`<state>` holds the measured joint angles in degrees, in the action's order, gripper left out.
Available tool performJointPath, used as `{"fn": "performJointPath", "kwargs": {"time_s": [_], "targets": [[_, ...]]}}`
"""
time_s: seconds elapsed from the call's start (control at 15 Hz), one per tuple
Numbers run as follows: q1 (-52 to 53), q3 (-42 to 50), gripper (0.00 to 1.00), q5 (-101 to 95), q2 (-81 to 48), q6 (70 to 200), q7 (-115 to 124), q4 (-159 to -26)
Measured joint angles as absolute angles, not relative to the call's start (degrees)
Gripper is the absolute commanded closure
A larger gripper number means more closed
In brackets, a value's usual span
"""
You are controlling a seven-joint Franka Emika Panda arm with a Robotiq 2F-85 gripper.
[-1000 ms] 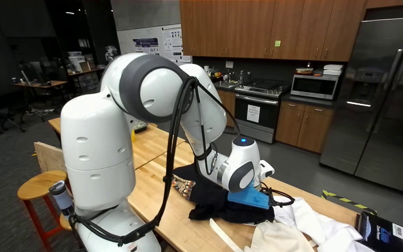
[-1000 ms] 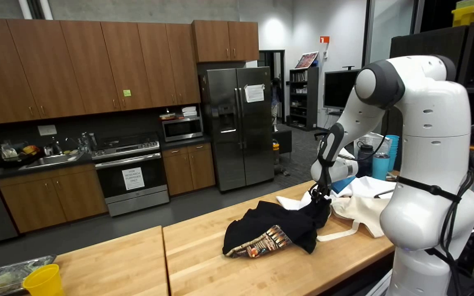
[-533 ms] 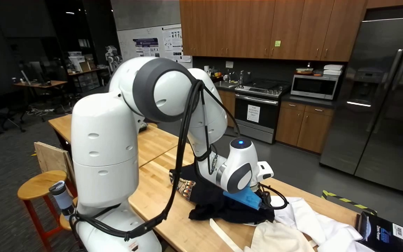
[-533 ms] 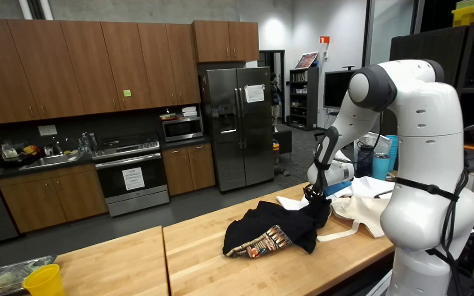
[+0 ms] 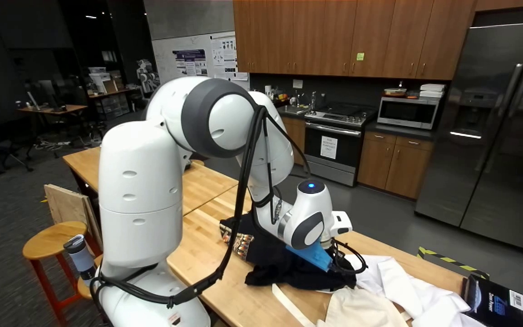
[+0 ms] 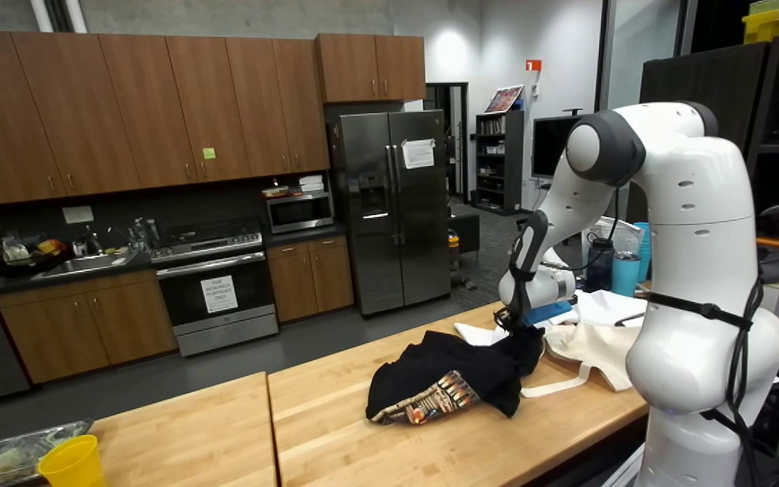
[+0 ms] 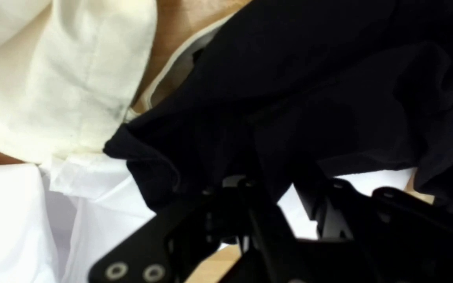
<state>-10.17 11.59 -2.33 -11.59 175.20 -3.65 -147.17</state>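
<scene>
A crumpled black garment (image 6: pixel 454 362) with a colourful printed panel (image 6: pixel 440 400) lies on the wooden table. My gripper (image 6: pixel 510 320) is down at its end beside the pale cloths. In the wrist view the dark fingers reach into the black cloth (image 7: pixel 289 98), and the gripper (image 7: pixel 275 169) has folds of it around and between its fingers. Both fingertips merge with the dark fabric, and they are closing on it. Beside the garment lie a cream cloth (image 7: pixel 92 74) with a strap and a white cloth (image 7: pixel 104 224). A blue plate (image 5: pixel 312 255) is fixed near the gripper.
A black box (image 5: pixel 497 300) stands at the table's end past the white cloth. A dark bottle (image 6: pixel 599 264) and light-blue cups (image 6: pixel 626 274) are behind the cloths. On the adjoining table are a yellow cup (image 6: pixel 73 461) and a plastic tray (image 6: pixel 17 452).
The gripper has shifted a little to the left in both exterior views, over the black garment's end, and the arm's upper links have swung along. The cloths lie about as before.
</scene>
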Motion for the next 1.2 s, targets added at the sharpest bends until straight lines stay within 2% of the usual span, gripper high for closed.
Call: {"fn": "performJointPath", "kwargs": {"time_s": [0.27,0.53,1.2], "targets": [[-10.22,9.77,1.0,0.76,-11.55,174.27,-2.92,-146.78],[-10.78,5.98,1.0,4.87,-7.84,165.27,-3.09,-145.26],[-5.72,2.5,1.0,-5.13,18.38,141.89,-2.92,-140.6]]}}
